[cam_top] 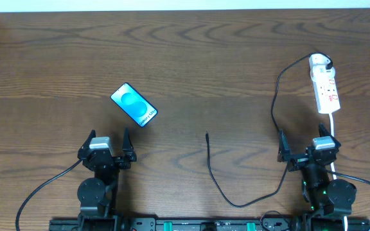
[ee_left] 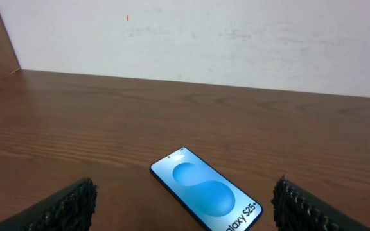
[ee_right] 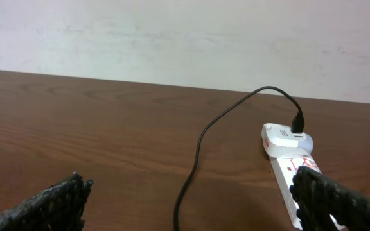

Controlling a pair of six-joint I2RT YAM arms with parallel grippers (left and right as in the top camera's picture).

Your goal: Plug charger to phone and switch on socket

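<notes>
My left pincer (cam_top: pixel 108 136) and right pincer (cam_top: pixel 302 142) hang released, empty; phone (cam_top: pixel 133 105) lies before the left, charger (cam_top: pixel 211 168) tip between them for pickup.

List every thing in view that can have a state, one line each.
phone: screen lit, face up on the table, no cable attached.
charger: white end plugged into the socket, plug tip lying loose on the table.
socket: charger seated at its far end; switch position cannot be told.
left tool: open, empty.
right tool: open, empty.
</notes>
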